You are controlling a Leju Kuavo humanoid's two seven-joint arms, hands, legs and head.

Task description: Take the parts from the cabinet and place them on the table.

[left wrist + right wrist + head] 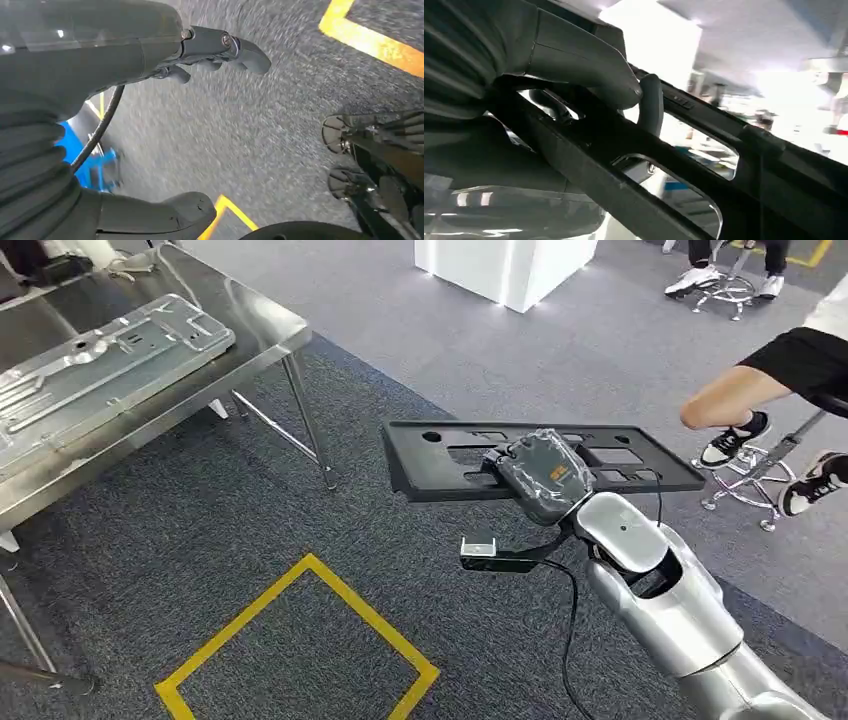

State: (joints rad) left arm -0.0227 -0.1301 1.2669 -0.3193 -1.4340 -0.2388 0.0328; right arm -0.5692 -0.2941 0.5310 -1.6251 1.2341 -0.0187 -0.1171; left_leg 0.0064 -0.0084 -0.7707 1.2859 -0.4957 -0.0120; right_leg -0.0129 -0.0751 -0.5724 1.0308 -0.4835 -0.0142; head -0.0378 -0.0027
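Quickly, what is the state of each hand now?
Left hand: open, holding nothing, hanging above the carpet.
Right hand: grips the black plastic part.

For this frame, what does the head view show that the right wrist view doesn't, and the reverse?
Head view alone: the steel table with a silver metal part lying on it, the yellow floor marking, the white pillar, and a seated person's leg on a stool.

Right wrist view alone: the thumb pressed on the panel's bar and a finger curled through a cutout, with a bright, blurred background behind.

Both: the right hand holding the black panel, off the table.
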